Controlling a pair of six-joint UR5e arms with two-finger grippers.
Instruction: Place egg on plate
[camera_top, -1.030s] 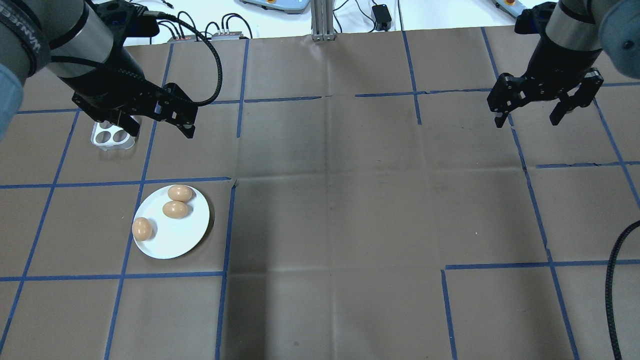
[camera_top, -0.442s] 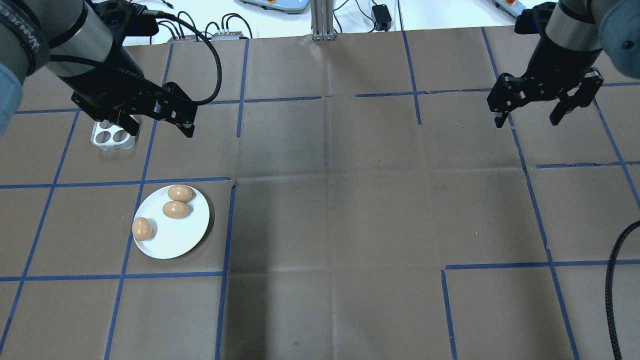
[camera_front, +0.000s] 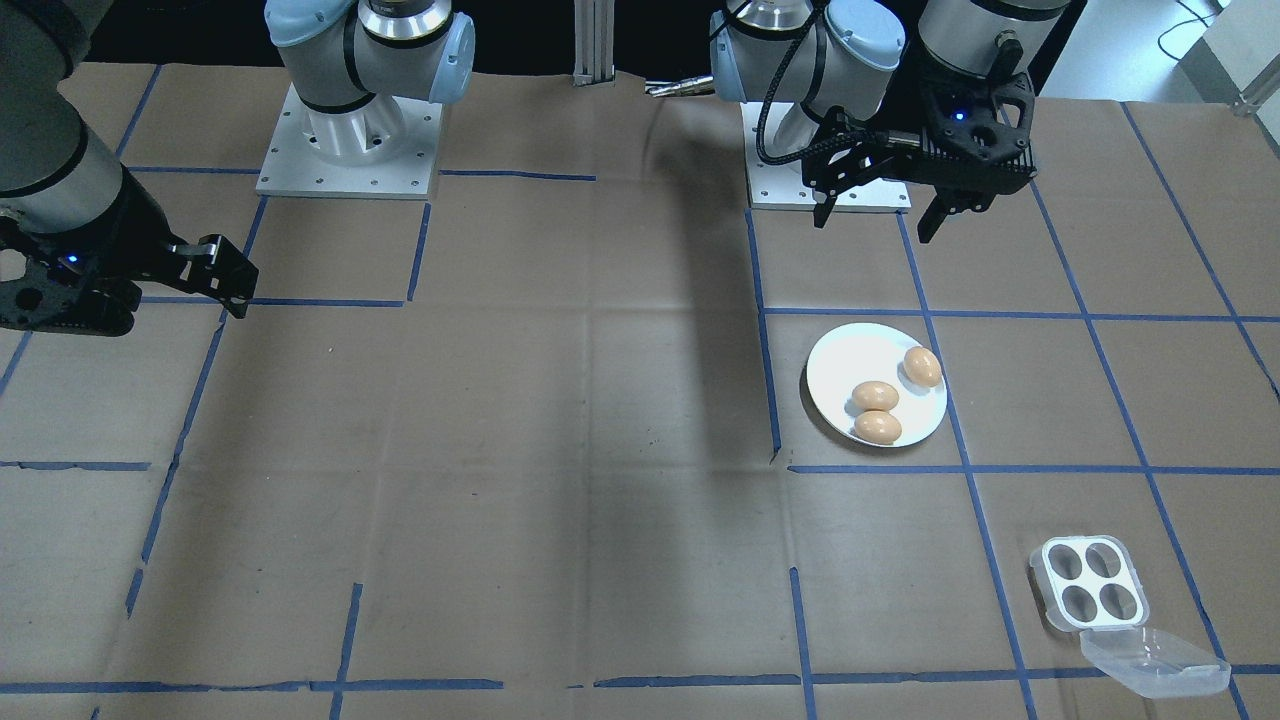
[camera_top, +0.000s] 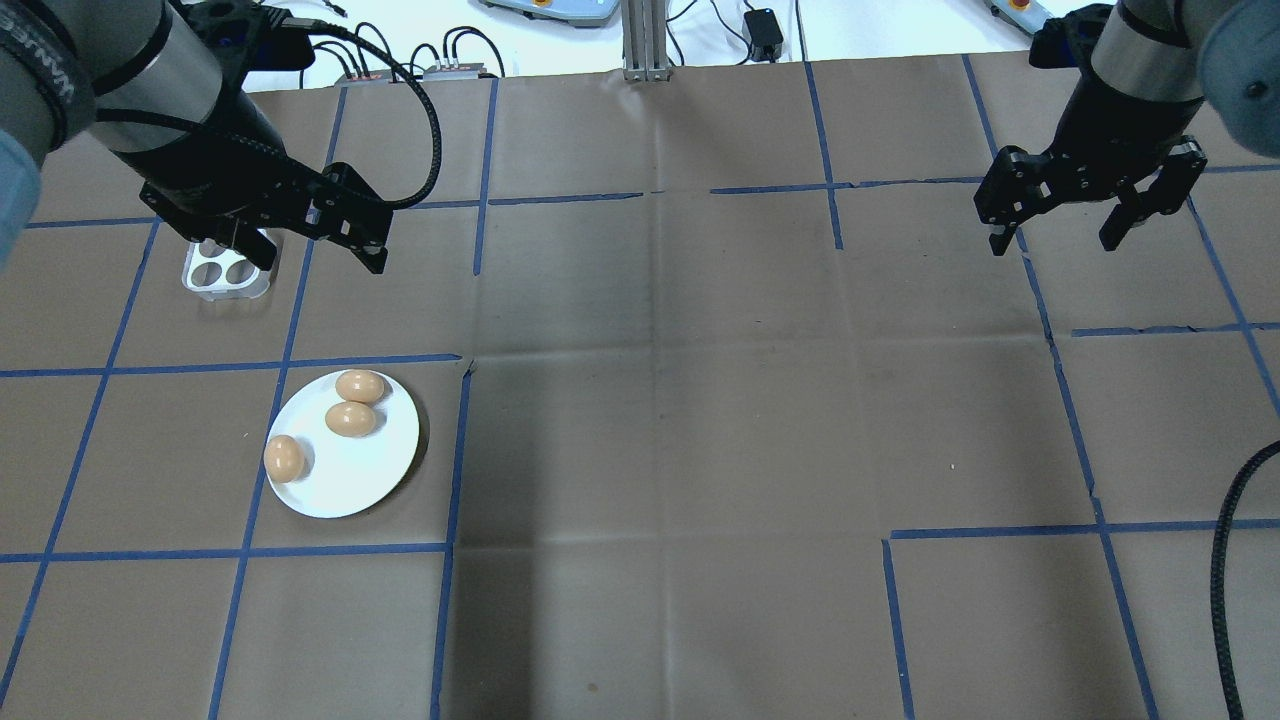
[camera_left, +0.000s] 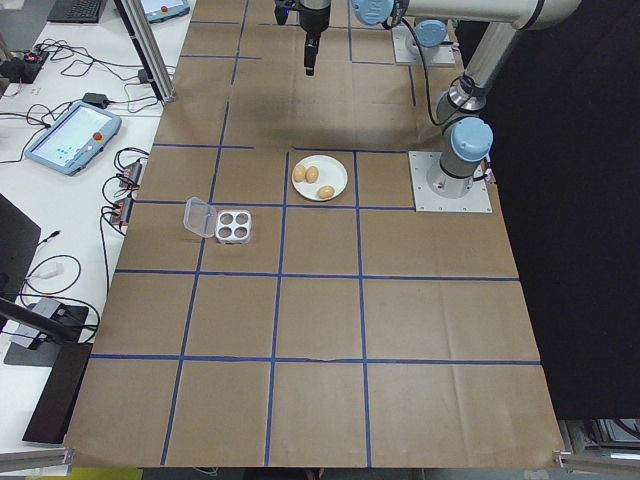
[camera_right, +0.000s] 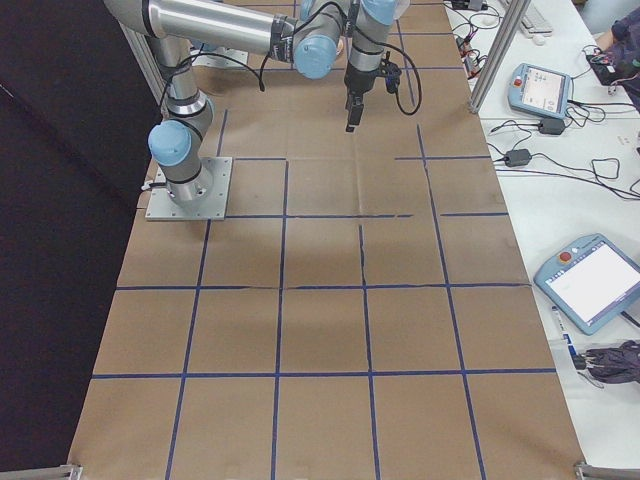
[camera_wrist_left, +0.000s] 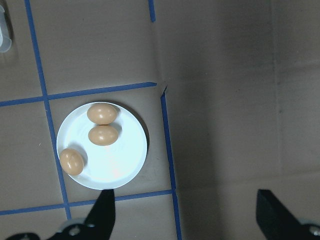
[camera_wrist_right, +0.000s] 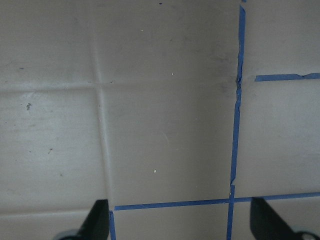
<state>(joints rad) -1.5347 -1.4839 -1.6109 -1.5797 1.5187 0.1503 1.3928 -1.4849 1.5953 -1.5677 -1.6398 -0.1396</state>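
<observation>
Plate (camera_top: 350, 480): three eggs (camera_top: 351, 419) | egg tray (camera_front: 1090, 584): four cups bare

I am looking at a robotics lab, not a home or a kitchen. The table (camera_top: 700, 400) is covered with brown paper, and blue tape (camera_top: 480, 130) divides it into squares. Both arms stand on metal base plates (camera_front: 345, 165) bolted to the table. A white bench (camera_left: 70, 180) beside it carries teach pendants (camera_left: 72, 137) with screens, cables (camera_left: 90, 70) and small boxes. An aluminium post (camera_top: 643, 40) stands at the far edge of the table.
</observation>
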